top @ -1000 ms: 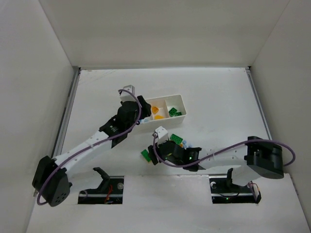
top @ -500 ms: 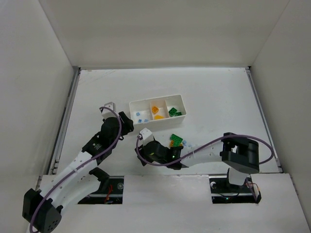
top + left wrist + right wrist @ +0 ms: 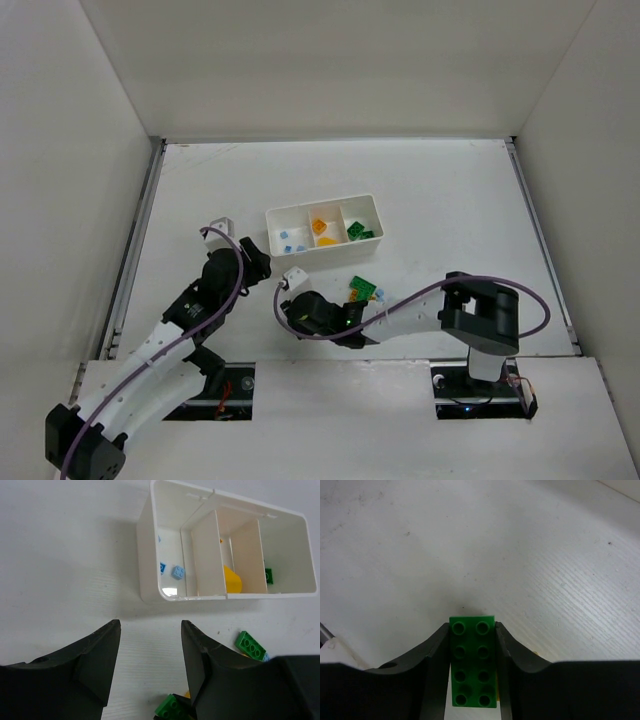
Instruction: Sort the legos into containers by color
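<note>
Closing on green lego (image 3: 472, 662), right fingers (image 3: 432, 665), previously wide apart

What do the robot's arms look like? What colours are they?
The left arm and right arm have white tube-like segments joined by chunky black joints. A thin purple cable loops along each one. The jaws are matte black with curved inner edges.

Bright, even white light falls from overhead in all three views. The tray (image 3: 147, 565) throws a soft shadow onto the table (image 3: 65, 555) on its near side, with a small glare spot inside. The green brick (image 3: 472, 662) is sharp; the top view is coarse.
</note>
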Tool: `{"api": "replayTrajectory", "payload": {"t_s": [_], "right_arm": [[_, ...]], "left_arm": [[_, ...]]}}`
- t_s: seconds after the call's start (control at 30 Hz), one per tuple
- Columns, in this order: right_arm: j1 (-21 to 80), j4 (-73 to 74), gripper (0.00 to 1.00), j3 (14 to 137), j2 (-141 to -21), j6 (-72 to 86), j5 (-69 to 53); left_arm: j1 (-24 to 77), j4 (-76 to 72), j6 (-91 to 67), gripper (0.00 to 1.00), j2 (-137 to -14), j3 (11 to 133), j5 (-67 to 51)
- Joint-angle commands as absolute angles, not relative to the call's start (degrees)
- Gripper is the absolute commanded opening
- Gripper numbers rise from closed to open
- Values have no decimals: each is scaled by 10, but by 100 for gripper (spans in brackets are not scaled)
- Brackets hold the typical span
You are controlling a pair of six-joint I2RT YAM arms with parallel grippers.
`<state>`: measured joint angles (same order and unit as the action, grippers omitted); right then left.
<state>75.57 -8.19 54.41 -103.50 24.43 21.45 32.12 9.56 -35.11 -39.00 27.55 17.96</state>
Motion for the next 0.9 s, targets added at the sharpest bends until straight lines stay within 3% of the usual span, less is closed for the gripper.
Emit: {"api": "replayTrajectory", "payload": {"t_s": [0.0,0.2,0.47,0.73,0.87], "right_arm": [[750,-85,35,570,-1034,256,233],[719,-91,25,572,-971,289,256],[607,-106,23,562,-863,441,242],[520,-98,19,588,-845,591,228],[517,-92,19,605,-854,656,226]], "left_arm": [[319,97,-353,48,-380,276,174],[331,93,-356,50,-374,279,165],[379,30,-377,51,-374,264,166],[472,-159,-397,53,-388,201,199],[518,-278,-392,59,-430,180,238]]}}
